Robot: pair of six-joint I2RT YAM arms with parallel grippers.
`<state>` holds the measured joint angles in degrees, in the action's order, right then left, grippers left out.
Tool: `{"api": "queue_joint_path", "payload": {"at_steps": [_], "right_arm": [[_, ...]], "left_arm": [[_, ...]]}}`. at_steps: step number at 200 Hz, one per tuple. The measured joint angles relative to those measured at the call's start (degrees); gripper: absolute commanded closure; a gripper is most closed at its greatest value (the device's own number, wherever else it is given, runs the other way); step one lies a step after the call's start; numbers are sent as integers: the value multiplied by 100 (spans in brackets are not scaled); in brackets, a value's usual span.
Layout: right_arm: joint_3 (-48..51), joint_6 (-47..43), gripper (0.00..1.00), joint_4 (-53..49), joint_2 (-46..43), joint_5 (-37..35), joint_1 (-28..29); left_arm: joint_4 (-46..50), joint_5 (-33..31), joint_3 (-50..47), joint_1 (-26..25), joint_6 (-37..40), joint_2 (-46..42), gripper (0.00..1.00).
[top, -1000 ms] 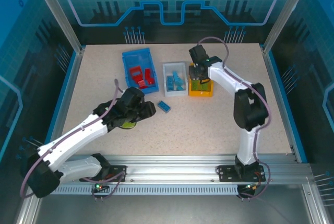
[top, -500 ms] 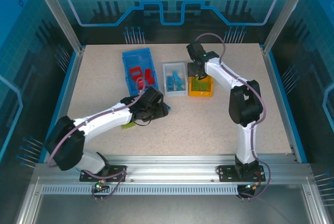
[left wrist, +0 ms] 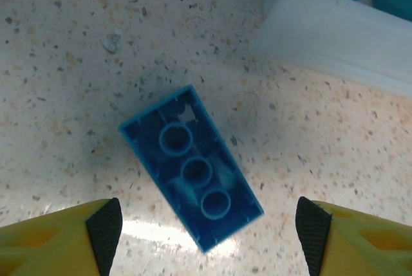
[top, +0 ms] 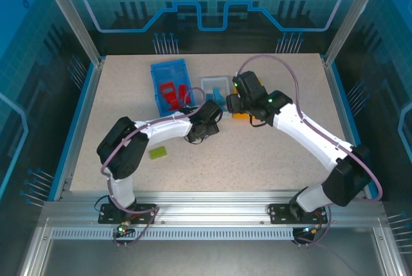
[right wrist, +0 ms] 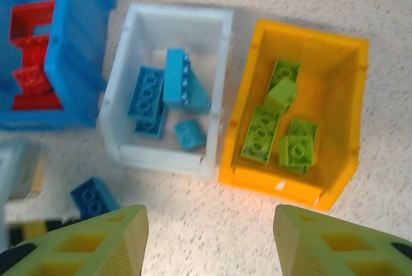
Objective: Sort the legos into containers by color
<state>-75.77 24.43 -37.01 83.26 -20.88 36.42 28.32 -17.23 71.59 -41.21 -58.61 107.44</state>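
Observation:
A loose blue lego lies upside down on the speckled table, its tubes showing. My left gripper is open, a pad on each side of the brick's near end without touching it. My left gripper hangs just in front of the white bin. My right gripper is open and empty above the white and orange bins. The white bin holds blue legos. Green legos lie in the orange bin, red legos in the blue bin.
A lime green lego lies alone on the table on the near side of my left forearm. The two wrists are close together by the white and orange bins. The same loose blue brick shows in the right wrist view.
My left arm swung right from the green lego to above the loose blue one, opening wider. My right gripper opened and rose above the white and orange bins.

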Motion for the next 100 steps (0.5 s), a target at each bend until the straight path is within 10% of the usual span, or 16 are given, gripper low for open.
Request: {"api": "queue_joint_path", "payload": {"at_steps": [100], "right_arm": [[680,455,46,-162,-1342,-168,258]], "left_arm": [[68,-385,81,-39,2,404,73]]}}
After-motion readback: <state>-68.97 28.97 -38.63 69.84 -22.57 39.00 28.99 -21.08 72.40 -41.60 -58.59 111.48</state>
